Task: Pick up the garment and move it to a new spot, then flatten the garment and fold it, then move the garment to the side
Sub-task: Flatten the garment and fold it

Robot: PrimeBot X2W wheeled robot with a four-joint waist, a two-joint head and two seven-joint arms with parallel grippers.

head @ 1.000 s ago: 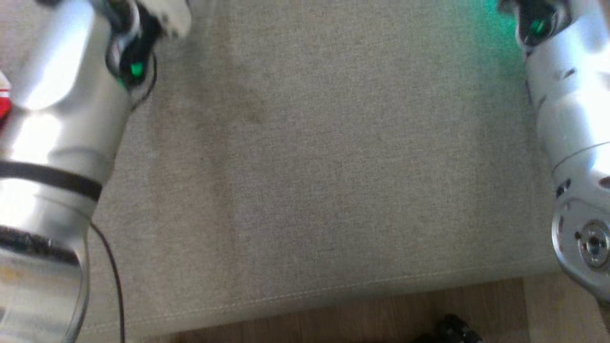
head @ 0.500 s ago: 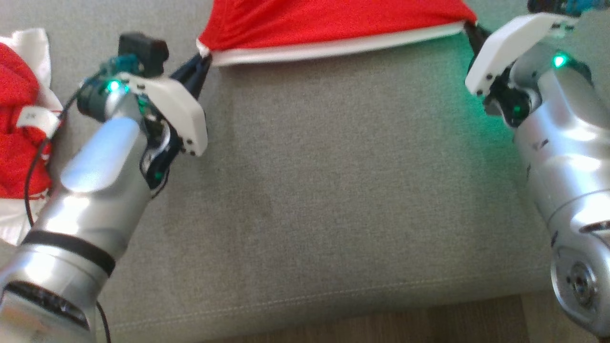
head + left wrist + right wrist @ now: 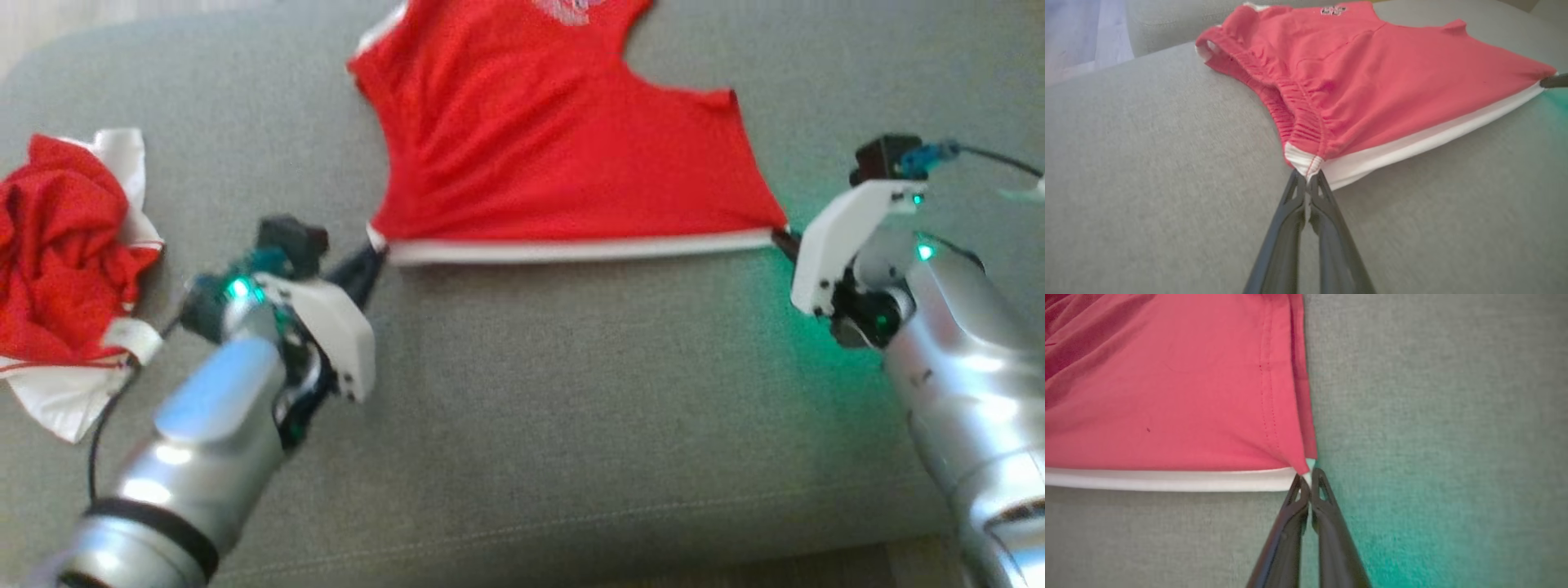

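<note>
Step in hand: flattening red shorts (image 3: 555, 155) on grey sofa cushion (image 3: 571, 425), shorts lying toward 12 o'clock.
- Left end effector (image 3: 377, 251) pinched shut on white-trimmed corner, 9 o'clock end of white edge band (image 3: 571, 249).
- Right end effector (image 3: 780, 237) pinched shut on 3 o'clock corner.
- Band taut between them; wrinkles near elastic edge (image 3: 1298, 106).
- Advice: draw both corners evenly toward 6 o'clock, low over cushion, equal tension, release together.
- Stay clear of crumpled red-and-white garment (image 3: 57, 237) at 9 o'clock.

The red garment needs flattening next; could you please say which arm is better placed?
The left arm, probably: the garment bunches into gathers beside the corner its shut jaws pinch, whereas the right arm holds the smoother corner.
</note>
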